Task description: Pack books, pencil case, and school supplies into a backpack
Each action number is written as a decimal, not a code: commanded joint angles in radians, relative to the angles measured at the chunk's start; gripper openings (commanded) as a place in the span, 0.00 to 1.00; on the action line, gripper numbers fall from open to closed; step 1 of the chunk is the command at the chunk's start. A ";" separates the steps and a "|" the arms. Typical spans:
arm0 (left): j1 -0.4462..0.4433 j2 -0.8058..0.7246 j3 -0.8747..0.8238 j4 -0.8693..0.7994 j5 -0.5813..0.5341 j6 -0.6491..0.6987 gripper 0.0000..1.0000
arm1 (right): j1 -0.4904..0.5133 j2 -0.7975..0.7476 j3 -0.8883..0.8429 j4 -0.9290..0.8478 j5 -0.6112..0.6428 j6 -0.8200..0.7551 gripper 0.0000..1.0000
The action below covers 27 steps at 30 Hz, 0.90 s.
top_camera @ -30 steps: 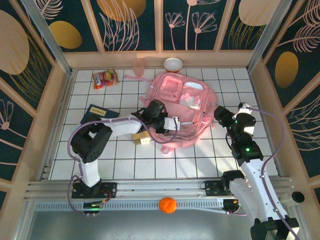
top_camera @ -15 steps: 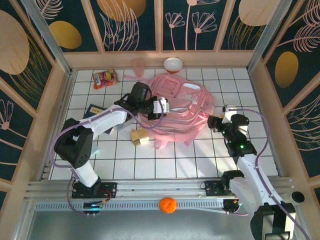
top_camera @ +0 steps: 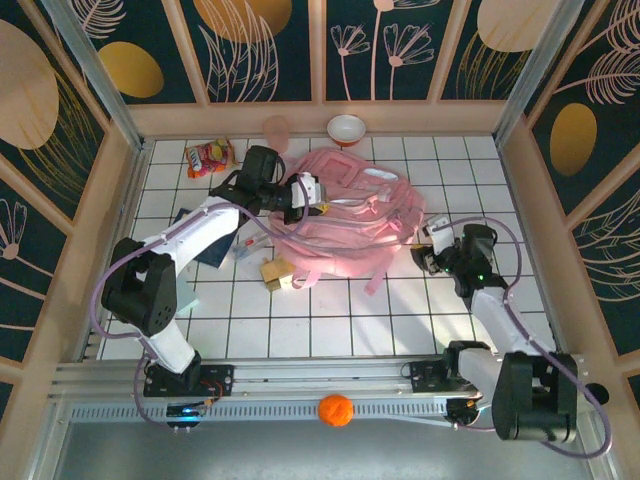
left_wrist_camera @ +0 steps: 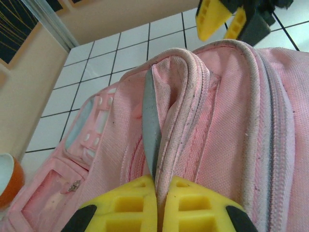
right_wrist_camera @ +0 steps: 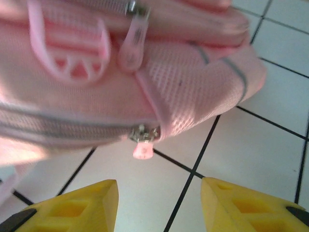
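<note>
The backpack [top_camera: 345, 235] lies in a soft heap in the middle of the table [top_camera: 400, 320]. The left gripper [left_wrist_camera: 157, 186] is pinched tight on a fold of its rim, up at its far left side. The right gripper [right_wrist_camera: 159, 193] sits low at the backpack's right edge, with its fingers apart and nothing between them. A little pink zip pull [right_wrist_camera: 143, 149] hangs just ahead of it, a bit left of the middle of the gap (close, but not touching). The zip runs sideways across the way the fingers point. The right arm is much nearer to that pull, so it looks like the one to grab it. The blocks [top_camera: 280, 272] sit just beside the backpack, not packed yet.
</note>
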 commanded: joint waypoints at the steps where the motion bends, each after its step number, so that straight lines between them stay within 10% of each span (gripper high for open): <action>1: 0.012 -0.037 0.084 0.071 0.130 0.006 0.00 | -0.030 0.058 0.061 -0.058 -0.086 -0.196 0.49; 14: 0.015 0.004 0.129 0.078 0.186 0.008 0.00 | -0.070 0.233 0.074 0.197 -0.313 -0.200 0.50; 27: 0.014 0.005 0.121 0.082 0.183 0.016 0.00 | -0.097 0.226 0.107 0.119 -0.425 -0.251 0.31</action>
